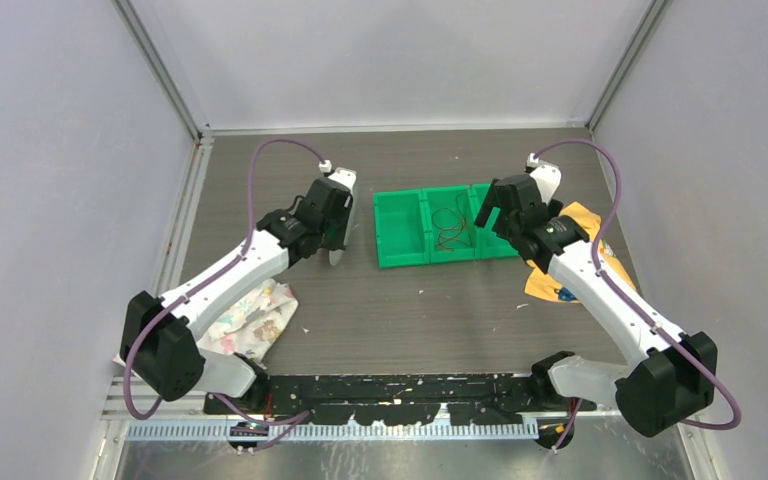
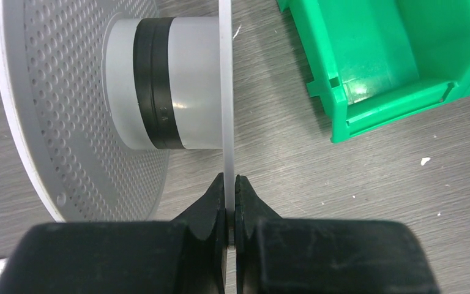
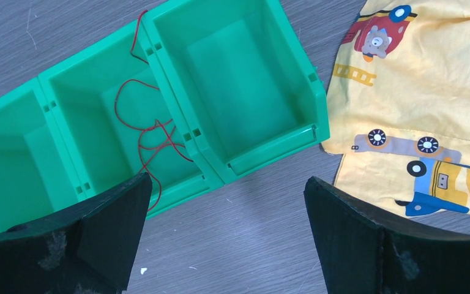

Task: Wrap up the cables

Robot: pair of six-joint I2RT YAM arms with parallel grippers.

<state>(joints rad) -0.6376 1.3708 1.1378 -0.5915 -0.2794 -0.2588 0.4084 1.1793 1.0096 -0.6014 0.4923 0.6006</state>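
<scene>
Cutoff: the spool [image 2: 183, 92] runs off the top of the left wrist view; its nearer flange shows only edge-on, a thin white line running out from between the jaws.
Unclear: where the strands end; one drops over the near rim of the green bins [image 3: 85, 52] beside a right finger [image 3: 107, 226] and thins from sight.
Wire: the cables [image 3: 153, 131] are very thin red and darker strands in loose, tangled loops, lying in the middle bin ahead of the right jaws.
Left jaws: the left gripper [image 2: 231, 184] is pinched onto the spool's flange.
Right jaws: the right gripper [image 3: 225, 187] is spread wide; the yellow cloth [image 3: 404, 92] lies beyond its other finger.
</scene>
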